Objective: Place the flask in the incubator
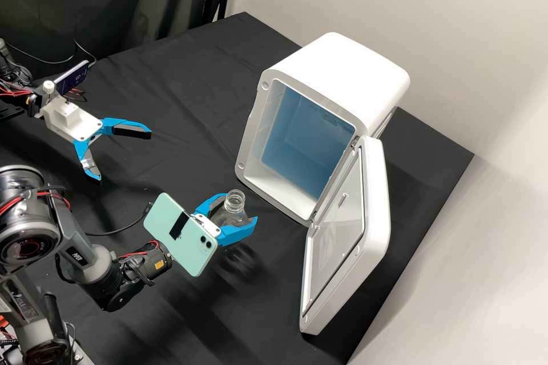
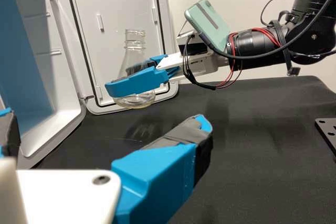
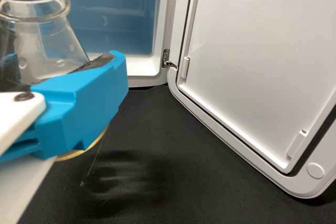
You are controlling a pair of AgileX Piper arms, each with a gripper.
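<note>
Flask (image 1: 235, 201): clear glass, apparently empty, judged light, slick and breakable; held off the bench (image 1: 188, 97) near its middle, just before the open incubator (image 1: 342, 68). Right gripper (image 1: 233, 218) pinched its sloping body, judged a sound hold. Left gripper (image 1: 123, 155) spread, holding nothing.

A lab: black bench (image 1: 188, 85), white incubator (image 1: 354, 68) (door open), glass flask (image 1: 234, 207).
</note>
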